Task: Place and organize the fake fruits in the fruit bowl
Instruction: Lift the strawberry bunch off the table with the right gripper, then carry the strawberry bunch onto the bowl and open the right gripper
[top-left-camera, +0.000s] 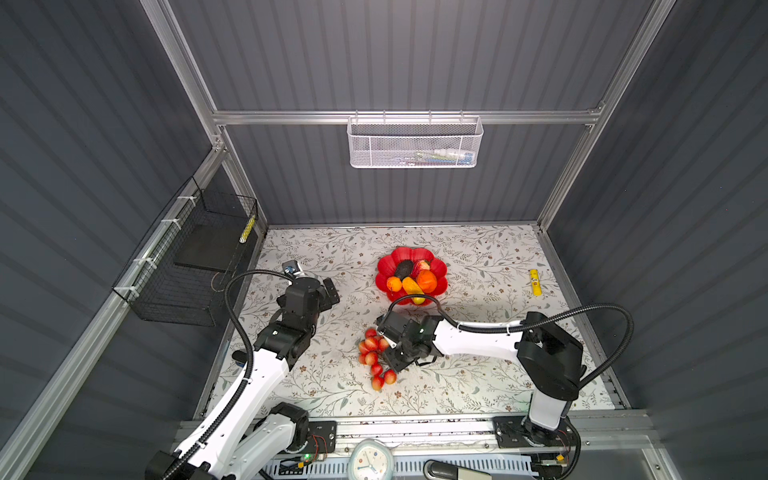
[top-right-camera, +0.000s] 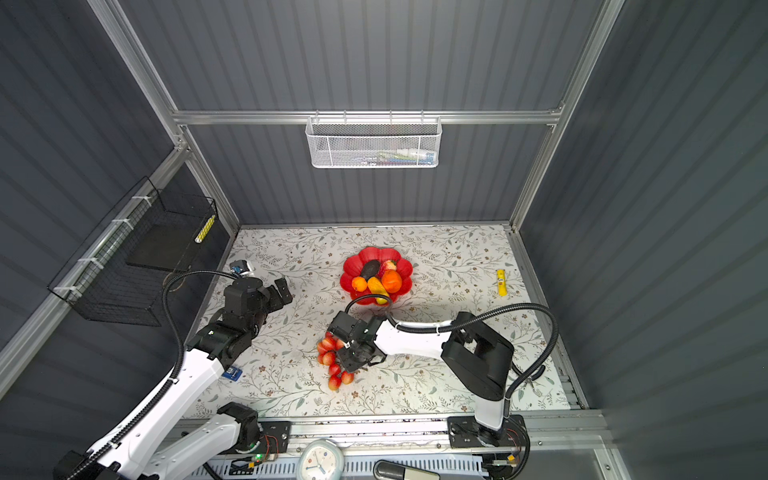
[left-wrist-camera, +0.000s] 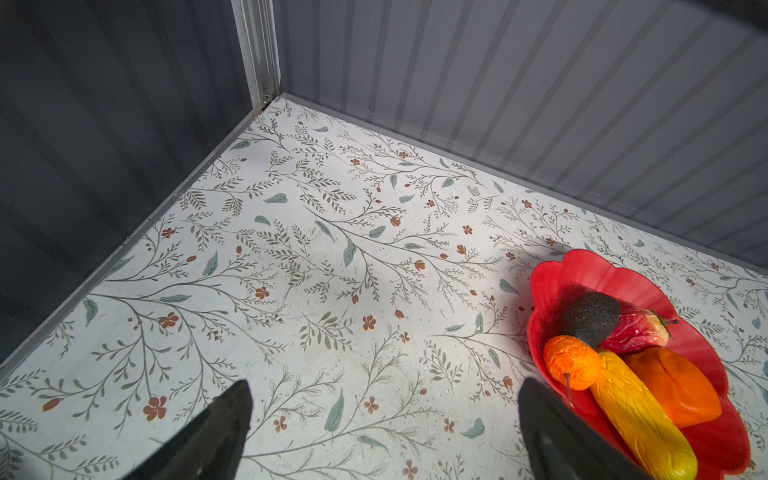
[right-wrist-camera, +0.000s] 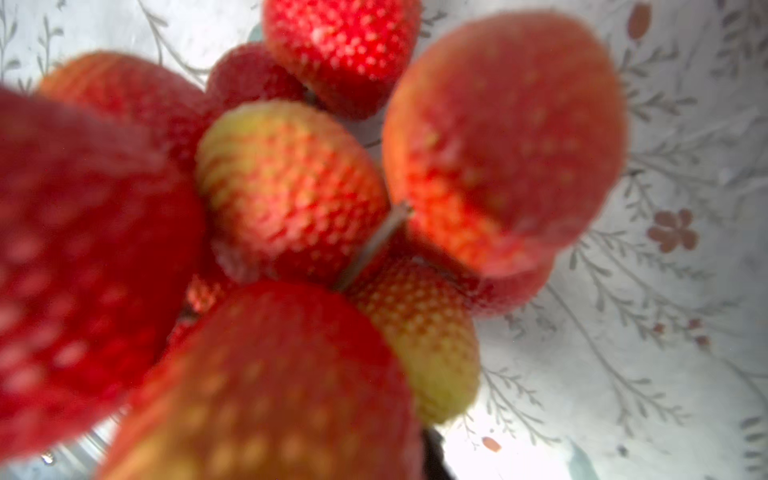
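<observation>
Clerk: Lychees (top-left-camera: 376, 359), one red bunch, the only fruit outside the bowl (top-left-camera: 384, 266). Location?

Checker: Tabletop (top-left-camera: 478, 374), mid-field, on the bowl's near side and apart from it. Resting, not hanging.

Clerk: Lie?

Checker: Long axis runs far to near, slanting a little rightward at the near end in both top views. Thick end toward the bowl, thin tail toward the front edge. Stem (right-wrist-camera: 374, 245) shows among the lychees in the right wrist view.

Clerk: Right claw (top-left-camera: 390, 348)?

Checker: At the thick end, against the bunch from its right. Fingers hidden by lychees, so gripping or not: cannot tell.

Clerk: Left claw (left-wrist-camera: 384, 390)?

Checker: Spread wide, empty, left of the bowl.

Clerk: Bowl contents?

Checker: Dark oval (top-left-camera: 404, 269), strawberry (top-left-camera: 423, 266), two oranges (top-left-camera: 427, 280), yellow oblong (top-left-camera: 412, 286), crowded toward the near side.

Clerk: Step?

Checker: Judged: grasping the lychees. Next calls for a sure hold near the stem, a lift carrying the tail clear, then a set-down on the bowl's freer far side.
</observation>
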